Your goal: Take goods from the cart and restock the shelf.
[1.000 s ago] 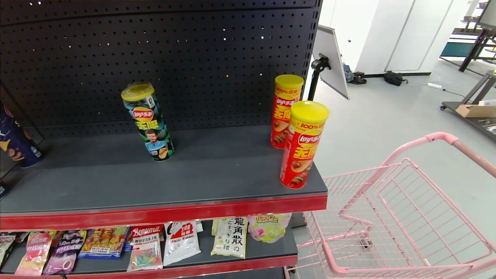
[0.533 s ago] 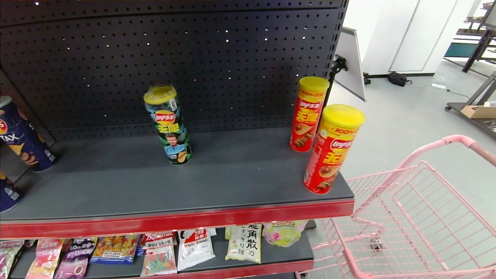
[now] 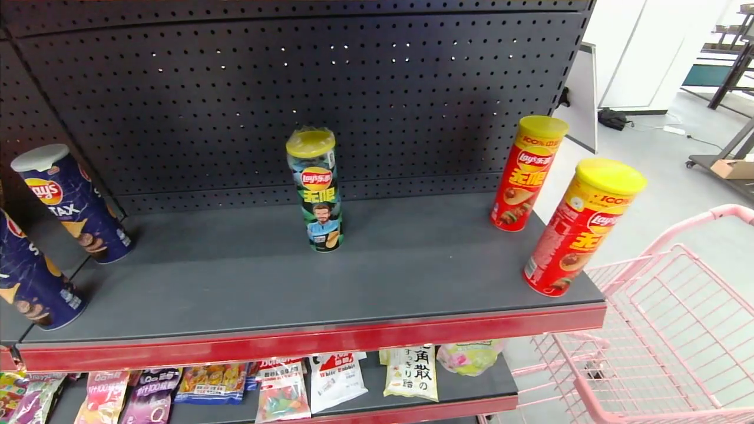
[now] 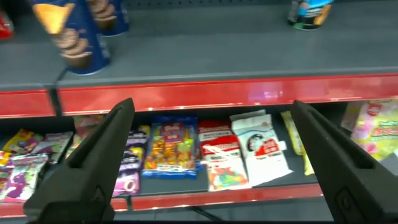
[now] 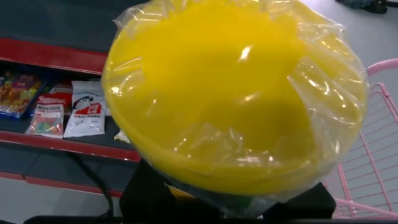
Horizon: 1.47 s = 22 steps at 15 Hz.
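So the head camera has swung since a second ago. The whole dark grey shelf with the red front edge (image 3: 306,340) slides over in frame, but the cans on it sit the same relative to each other.

The right claw (image 5: 227,202) looks clenched around a yellow-lidded chip can wrapped in clear film (image 5: 236,93), lid end towards the wrist. The shelf is ahead of and below that claw, with the pink wire cart (image 5: 382,68) close beside it. The left claw (image 4: 211,109) is released, fingers wide apart, facing the snack bags on the lower shelf.

My guess on handling: light, stiff cardboard tube, film a bit slick, chips inside fragile. Grip around the body mid-height and not too hard. It's tall and narrow, so it probably tips easily when set down.
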Motion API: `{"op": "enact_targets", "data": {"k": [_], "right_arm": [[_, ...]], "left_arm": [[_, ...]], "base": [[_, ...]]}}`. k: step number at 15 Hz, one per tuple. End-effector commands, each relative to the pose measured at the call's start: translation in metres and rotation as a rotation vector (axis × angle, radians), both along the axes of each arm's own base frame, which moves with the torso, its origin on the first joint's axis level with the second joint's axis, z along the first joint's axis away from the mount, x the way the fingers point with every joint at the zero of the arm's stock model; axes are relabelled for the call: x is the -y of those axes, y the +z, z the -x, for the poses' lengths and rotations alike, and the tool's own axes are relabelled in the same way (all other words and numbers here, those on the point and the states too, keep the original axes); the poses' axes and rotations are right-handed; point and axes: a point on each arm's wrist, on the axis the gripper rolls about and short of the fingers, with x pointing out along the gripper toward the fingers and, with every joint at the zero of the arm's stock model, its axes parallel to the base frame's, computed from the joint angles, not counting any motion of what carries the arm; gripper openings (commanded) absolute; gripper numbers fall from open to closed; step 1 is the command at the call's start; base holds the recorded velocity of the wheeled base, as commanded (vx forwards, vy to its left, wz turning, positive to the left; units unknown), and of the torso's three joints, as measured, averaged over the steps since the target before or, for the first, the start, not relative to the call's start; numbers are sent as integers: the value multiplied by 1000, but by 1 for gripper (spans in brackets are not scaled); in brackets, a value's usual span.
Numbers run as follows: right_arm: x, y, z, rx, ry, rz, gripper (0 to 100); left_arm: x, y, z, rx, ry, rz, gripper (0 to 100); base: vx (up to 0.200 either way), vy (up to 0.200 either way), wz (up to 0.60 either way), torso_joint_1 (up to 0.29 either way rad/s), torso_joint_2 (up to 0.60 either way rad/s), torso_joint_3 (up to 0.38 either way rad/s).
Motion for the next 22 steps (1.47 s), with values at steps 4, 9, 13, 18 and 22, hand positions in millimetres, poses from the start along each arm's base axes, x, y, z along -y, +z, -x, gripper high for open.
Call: {"op": "enact_targets", "data": {"k": [4, 9, 13, 18, 22], "right_arm": [[-3, 37, -15, -13, 156, -14, 0], [-10, 59, -36, -21, 281, -25, 0], [-11, 59, -38, -36, 318, -29, 0], [-11, 59, -40, -45, 321, -27, 0], [-13, 60, -44, -61, 336, -27, 0]], "left_arm": [[0, 0, 0, -1, 0, 0, 100], [0, 0, 0, -1, 0, 0, 100], [0, 0, 0, 0, 0, 0, 100], [0, 0, 0, -1, 0, 0, 100], [0, 0, 0, -1, 0, 2, 100]], "base": [[0, 200, 0, 2, 6, 4], [0, 160, 0, 3, -3, 3], [0, 0, 0, 0, 0, 0], [120, 0, 0, -2, 0, 1], [0, 0, 0, 0, 0, 0]]}}
